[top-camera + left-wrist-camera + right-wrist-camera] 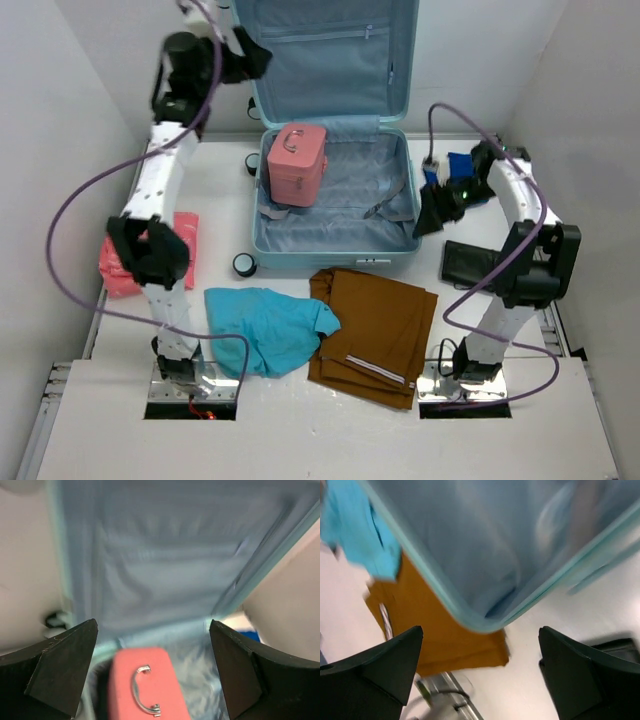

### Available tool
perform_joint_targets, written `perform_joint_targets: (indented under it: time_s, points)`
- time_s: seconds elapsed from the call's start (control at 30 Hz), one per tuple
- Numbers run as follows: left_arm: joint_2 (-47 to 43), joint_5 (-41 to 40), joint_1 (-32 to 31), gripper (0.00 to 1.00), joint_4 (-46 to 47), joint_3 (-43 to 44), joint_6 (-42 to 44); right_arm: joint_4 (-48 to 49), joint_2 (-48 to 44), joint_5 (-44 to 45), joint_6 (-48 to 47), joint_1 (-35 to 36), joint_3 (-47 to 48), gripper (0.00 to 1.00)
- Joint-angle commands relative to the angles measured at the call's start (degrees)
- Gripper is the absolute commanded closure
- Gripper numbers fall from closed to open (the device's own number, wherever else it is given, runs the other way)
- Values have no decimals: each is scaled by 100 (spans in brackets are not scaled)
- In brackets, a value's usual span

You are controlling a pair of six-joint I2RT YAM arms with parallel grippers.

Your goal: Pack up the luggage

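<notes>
I'm seeing the left gripper [152,630] hanging with its jaws spread wide, gripping nothing. Between them the pink case [125,680] is showing its metal handle [134,687], and the luggage [165,565] lining is filling the blurred background.

arms [155,185]: white links, black joints | cables [88,187]: purple | pincer fingers [65,665]: black wedges

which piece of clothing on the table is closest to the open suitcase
The folded brown garment: its top edge lies just before the front wall of the suitcase. The blue shirt lies further left, the pink cloth farthest left.
</notes>
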Motion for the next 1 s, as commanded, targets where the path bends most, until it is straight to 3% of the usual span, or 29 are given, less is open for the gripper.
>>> perform_joint_targets:
  time_s: [0.0, 0.2, 0.37, 0.53, 0.67, 0.97]
  points:
    - [-1142, -91, 272, 0, -99, -124, 140, -1833, -765, 401, -1906, 221, -1269, 2]
    - [-2775, -468, 457, 0, -170, -2126, 502, -297, -1928, 1105, -1894, 1599, -3186, 3]
    - [-3516, -723, 633, 0, -170, -2832, 554, 1171, -2254, 1605, -605, 1935, -4075, 6]
    - [-3772, -724, 747, 0, -241, -3315, 554, 3120, -2966, 2160, -240, 2076, -4877, 1]
    - [-3825, -724, 747, 0, -241, -3518, 554, 3591, -2994, 2134, -529, 2059, -5063, 1]
    - [-3825, -724, 747, 0, -136, -3791, 554, 3477, -2502, 1756, -1075, 2207, -4711, 1]
